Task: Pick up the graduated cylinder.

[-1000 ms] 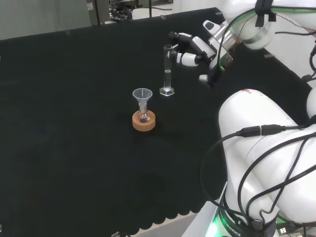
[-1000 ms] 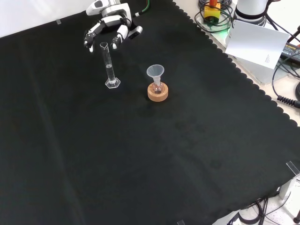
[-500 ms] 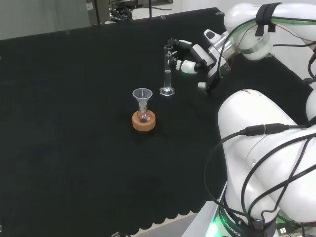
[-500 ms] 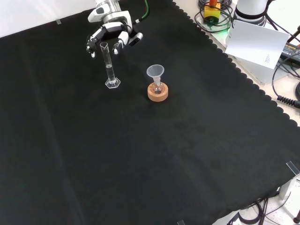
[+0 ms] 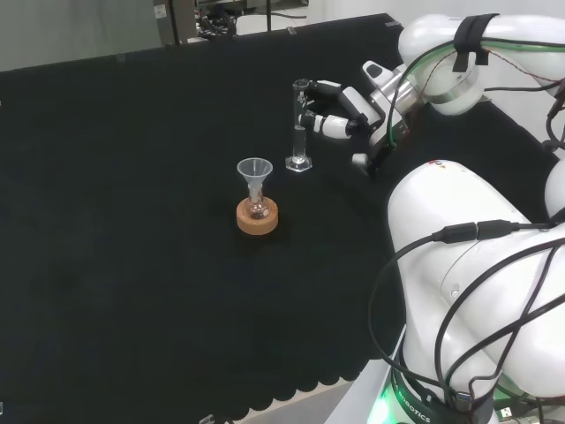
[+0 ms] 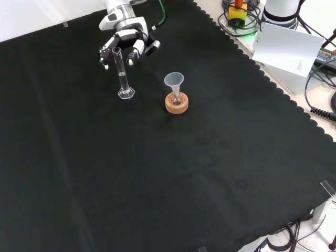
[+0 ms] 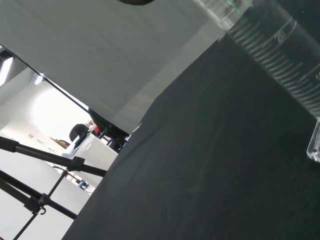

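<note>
Your graduated cylinder stands upright on its hexagonal foot on the black cloth of the bench. In the head view it sits toward the far middle of the cloth, just behind and to the right of the funnel. In the front view the graduated cylinder is left of the funnel and slightly farther from the camera.

The hand is level with the cylinder's upper part. In the head view it comes in from the right, with its fingers reaching to the rim of the tube. In the front view the hand sits directly behind the cylinder top, with fingers to the left of the tube and others to the right, curved and spread to either side of it. You cannot tell from these views whether any finger touches the glass. The hand is not closed on the tube, and the foot rests on the cloth.

Wrist view: the cylinder, with its graduation marks, passes close by, tilted across the frame.

A clear funnel sits in a small flask, which rests in a cork ring stand. This set is near the cylinder, not touching it. The front view shows the same: funnel on top, cork ring stand beneath.
</note>
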